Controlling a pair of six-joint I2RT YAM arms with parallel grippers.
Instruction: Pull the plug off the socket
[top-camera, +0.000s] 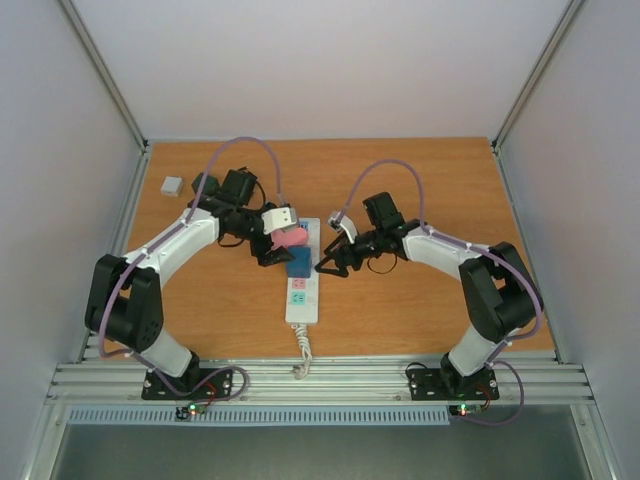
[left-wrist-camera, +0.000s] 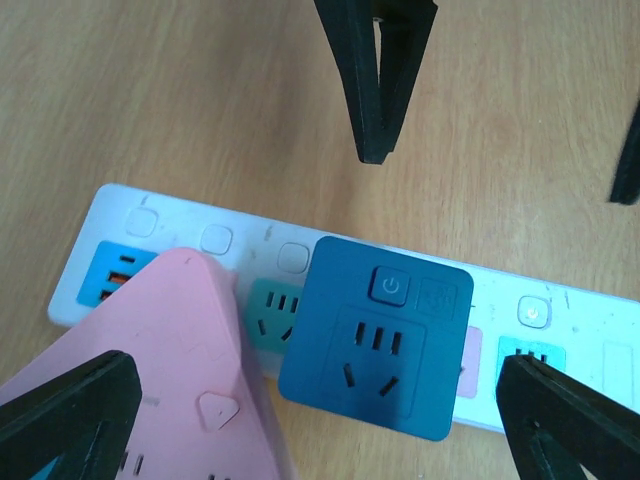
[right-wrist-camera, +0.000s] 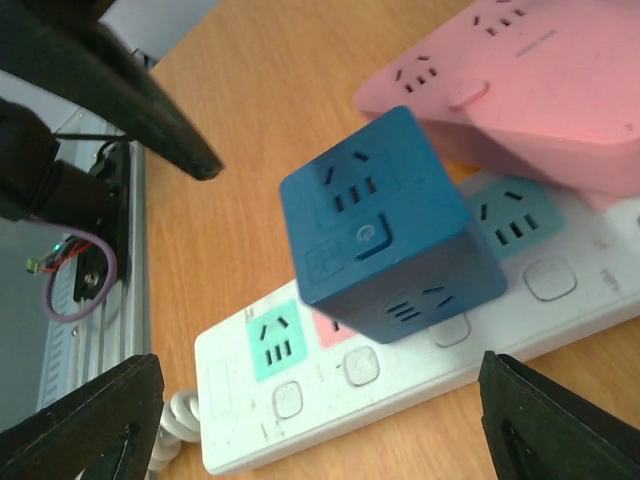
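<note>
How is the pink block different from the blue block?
The pink block is pale pink; the blue block is dark blue. The blue block's button is square, the pink block's triangular. The blue block sits nearer the cord of the socket than the pink block. Both have plug holes.

I count 1 white socket (top-camera: 303, 300), 1 blue plug (top-camera: 299, 263), 1 pink plug (top-camera: 291, 238), so 2 plugs, and 1 small grey block (top-camera: 172, 185).

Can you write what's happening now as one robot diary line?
phase: pre-grasp | left gripper: open | right gripper: open, facing blue plug | pink plug: also on socket
</note>
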